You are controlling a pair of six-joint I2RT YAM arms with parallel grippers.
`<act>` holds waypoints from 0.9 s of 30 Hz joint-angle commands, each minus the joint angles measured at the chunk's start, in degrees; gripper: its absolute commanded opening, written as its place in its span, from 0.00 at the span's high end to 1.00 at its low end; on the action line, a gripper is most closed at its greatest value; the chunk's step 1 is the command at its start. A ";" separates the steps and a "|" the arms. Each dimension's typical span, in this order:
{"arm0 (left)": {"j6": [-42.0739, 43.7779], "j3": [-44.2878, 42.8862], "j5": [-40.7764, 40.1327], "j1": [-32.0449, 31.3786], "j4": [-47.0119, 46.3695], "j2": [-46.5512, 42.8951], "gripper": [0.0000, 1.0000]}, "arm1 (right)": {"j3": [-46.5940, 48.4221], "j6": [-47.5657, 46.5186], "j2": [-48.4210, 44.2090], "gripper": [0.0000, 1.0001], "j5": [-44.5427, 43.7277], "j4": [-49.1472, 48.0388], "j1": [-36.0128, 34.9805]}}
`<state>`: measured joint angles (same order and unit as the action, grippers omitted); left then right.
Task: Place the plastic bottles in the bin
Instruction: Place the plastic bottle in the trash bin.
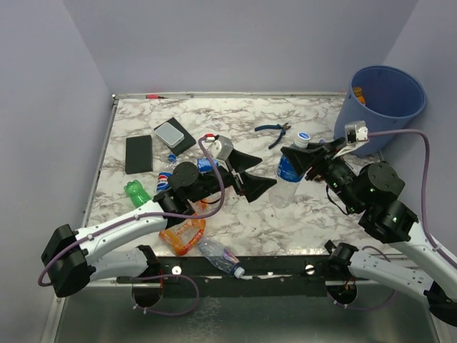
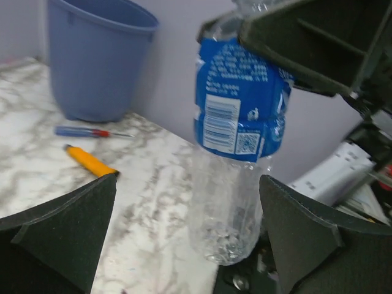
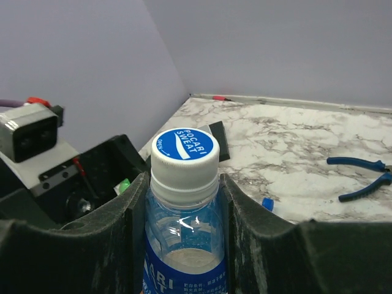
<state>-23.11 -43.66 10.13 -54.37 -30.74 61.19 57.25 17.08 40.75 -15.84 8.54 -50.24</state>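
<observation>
The right claw (image 3: 184, 184) is closed on the neck and shoulder of a clear plastic bottle (image 1: 289, 175). The bottle is thin-walled, with a glossy blue printed label and a ribbed white screw cap whose flat top is blue. Matte black, scuffed fingers (image 3: 251, 233) press in on both sides just under the cap. The bottle stands upright with its long axis vertical, cap up and its faintly dimpled see-through base down. Whether that base touches the white, grey-veined marble-patterned desk (image 1: 235, 114) I cannot tell.

The left claw (image 1: 268, 171) is spread wide and holds nothing. Its two wedge-shaped black fingers (image 2: 61, 233) point at the bottle from the left, apart from it.

The round blue plastic bin (image 1: 382, 123), smooth-walled with a rolled rim and tapering downward, sits at the far right corner, apart from the gripped bottle. Something orange shows inside it by the rim.

More bottles lie on their sides near the left arm:
- a knobbly green bottle (image 1: 136, 191)
- a crumpled orange-tinted bottle (image 1: 182, 236)
- a clear bottle with a pale cap (image 1: 220, 256), lying at the near edge with its cap towards the right

A flat black slab (image 1: 138, 153) and blue-handled pliers (image 1: 273, 132) lie farther back.
</observation>
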 commanded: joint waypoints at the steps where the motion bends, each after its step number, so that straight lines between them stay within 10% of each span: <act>1: -11.46 -3.63 19.37 0.18 -9.67 3.85 0.01 | -1.29 3.59 -1.30 0.78 3.16 -1.91 -0.04; 10: -13.27 -5.29 26.26 0.14 -10.74 10.21 0.01 | -6.48 6.61 -0.35 0.78 6.69 -12.65 -0.04; 19: -9.37 -1.92 25.80 0.22 -8.32 10.84 0.33 | -3.73 6.87 3.10 0.73 11.46 -15.11 -0.04; 27: -4.99 1.59 20.88 0.32 -8.02 7.67 0.61 | 1.48 7.59 3.45 0.27 13.61 -6.77 -0.04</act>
<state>-31.27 -44.71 32.27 -53.49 -39.40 71.22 54.39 24.27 45.08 -3.75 -1.02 -50.26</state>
